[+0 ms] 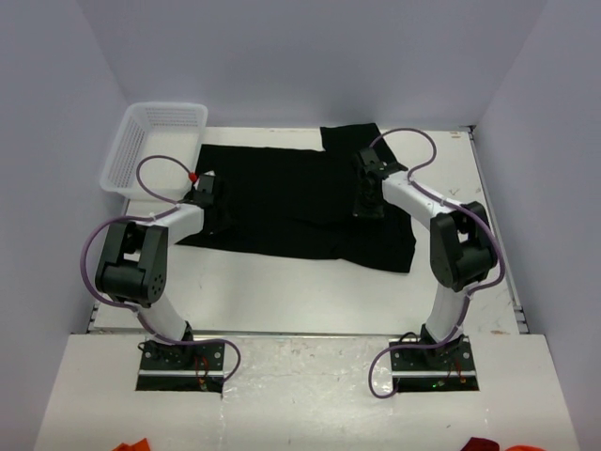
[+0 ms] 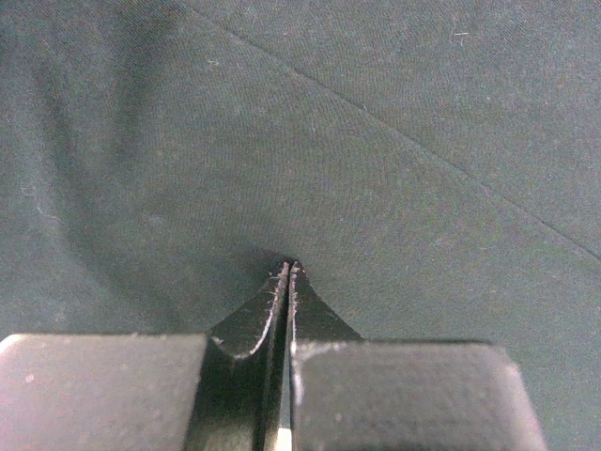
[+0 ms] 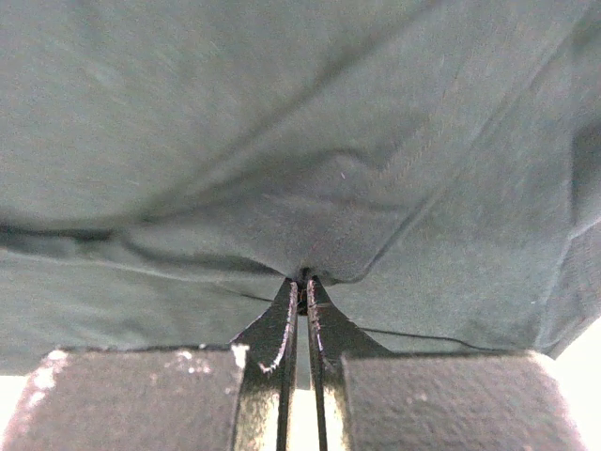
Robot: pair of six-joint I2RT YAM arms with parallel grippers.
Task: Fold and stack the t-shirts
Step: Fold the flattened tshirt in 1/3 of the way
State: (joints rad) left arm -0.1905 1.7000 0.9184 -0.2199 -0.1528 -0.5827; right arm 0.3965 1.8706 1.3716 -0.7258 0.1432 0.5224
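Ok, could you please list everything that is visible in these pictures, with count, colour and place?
t-shirt: one seen, black, spread out on the middle of the table
basket: one, white mesh, at the far left corner of the table
table: one, white, under everything
scraps: three, orange and dark red, at the near edge of the top view, too cut off to identify
arms: two, white and black with purple cables, bolted at the near edge
left claw: one, black, shut on the t-shirt's left part
right claw: one, black, shut on the t-shirt's right part
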